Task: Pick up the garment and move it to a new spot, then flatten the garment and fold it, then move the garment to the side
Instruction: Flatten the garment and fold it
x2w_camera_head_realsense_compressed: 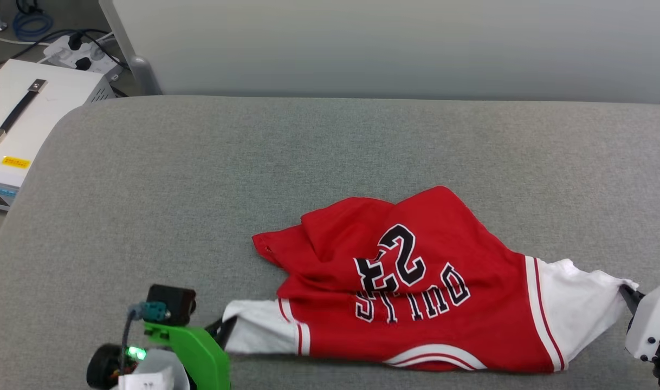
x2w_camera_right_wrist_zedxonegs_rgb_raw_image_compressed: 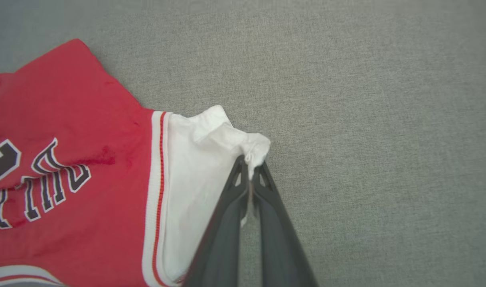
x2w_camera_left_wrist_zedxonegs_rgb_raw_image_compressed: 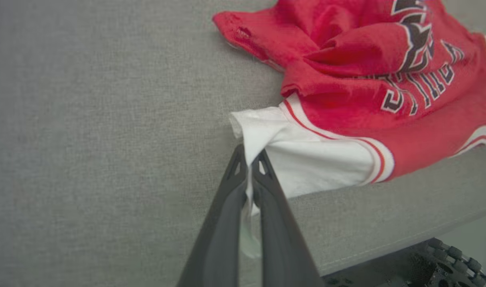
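The garment [x2w_camera_head_realsense_compressed: 416,281] lies rumpled on the grey padded top [x2w_camera_head_realsense_compressed: 254,162], close to its near edge and right of the middle. Its collar is toward the near edge and its black lettering and number 23 read upside down in the head view. The red body is bunched and folded over itself on the far side. The two white sleeves are spread out to either side along the near edge.

The left gripper [x2w_camera_left_wrist_zedxonegs_rgb_raw_image_compressed: 249,156] has its jaws pressed together on the tip of the white sleeve on the robot's left, and a pinch of cloth runs down between the fingers. That sleeve's tip is held up off the top.

The right gripper [x2w_camera_right_wrist_zedxonegs_rgb_raw_image_compressed: 250,164] is likewise clamped on the gathered end of the other white sleeve, toward the near right corner. The rest of the garment spreads between the two grippers.
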`<state>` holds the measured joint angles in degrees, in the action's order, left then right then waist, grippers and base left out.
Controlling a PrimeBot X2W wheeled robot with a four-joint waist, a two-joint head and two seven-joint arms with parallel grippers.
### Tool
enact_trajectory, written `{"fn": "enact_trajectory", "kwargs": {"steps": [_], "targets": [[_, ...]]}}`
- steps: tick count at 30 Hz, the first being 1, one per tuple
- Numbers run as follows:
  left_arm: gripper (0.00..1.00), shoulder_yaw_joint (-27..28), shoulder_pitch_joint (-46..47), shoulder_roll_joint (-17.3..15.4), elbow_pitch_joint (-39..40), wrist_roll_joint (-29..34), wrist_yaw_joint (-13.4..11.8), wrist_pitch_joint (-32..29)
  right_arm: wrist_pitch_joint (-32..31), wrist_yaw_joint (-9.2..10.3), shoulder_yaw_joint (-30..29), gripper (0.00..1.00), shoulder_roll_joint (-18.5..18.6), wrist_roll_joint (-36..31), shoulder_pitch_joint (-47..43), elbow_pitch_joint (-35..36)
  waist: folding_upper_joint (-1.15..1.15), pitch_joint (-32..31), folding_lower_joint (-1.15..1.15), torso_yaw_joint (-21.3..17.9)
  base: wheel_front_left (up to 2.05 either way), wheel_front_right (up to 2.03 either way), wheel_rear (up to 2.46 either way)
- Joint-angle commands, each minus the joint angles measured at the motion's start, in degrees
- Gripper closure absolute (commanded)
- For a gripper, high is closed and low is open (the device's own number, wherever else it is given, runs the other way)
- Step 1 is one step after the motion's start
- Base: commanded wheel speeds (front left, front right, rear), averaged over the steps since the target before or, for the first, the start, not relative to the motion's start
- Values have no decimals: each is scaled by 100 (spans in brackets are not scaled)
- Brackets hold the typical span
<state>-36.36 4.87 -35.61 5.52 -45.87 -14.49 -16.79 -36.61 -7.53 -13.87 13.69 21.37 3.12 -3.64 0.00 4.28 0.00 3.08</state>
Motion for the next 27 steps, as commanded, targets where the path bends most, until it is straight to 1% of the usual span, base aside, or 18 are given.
{"fn": "enact_trajectory", "kwargs": {"steps": [1,4,7,12,16,20,24,27], "targets": [[100,135,174,-35,93,37,-60,128,83,4,30,100,45,-4,43,64,0,-48,0,2,0,0,0],[100,367,473,-48,219,95,-32,370,221,4,131,100,124,-14,198,173,0,-75,0,-37,0,0,0],[100,584,862,43,221,75,88,619,376,4,271,100,216,20,409,244,0,-95,0,-88,0,0,0],[100,941,1670,189,-144,97,151,905,766,4,481,100,409,-15,1066,260,0,-23,0,-208,0,0,0],[100,1095,2537,370,-676,109,321,1026,1122,4,619,100,565,-110,1800,140,0,174,0,-256,0,0,0],[100,1160,3564,560,-1324,230,478,1123,1435,4,753,100,680,-205,2729,-6,0,562,0,-293,0,0,0],[100,1166,4640,745,-2078,429,630,1267,1734,4,900,100,786,-303,3812,-349,0,963,0,-324,0,0,0],[100,1173,5465,890,-2706,545,755,1378,1977,4,1043,100,898,-368,4708,-743,0,1276,0,-327,0,0,0]]}}
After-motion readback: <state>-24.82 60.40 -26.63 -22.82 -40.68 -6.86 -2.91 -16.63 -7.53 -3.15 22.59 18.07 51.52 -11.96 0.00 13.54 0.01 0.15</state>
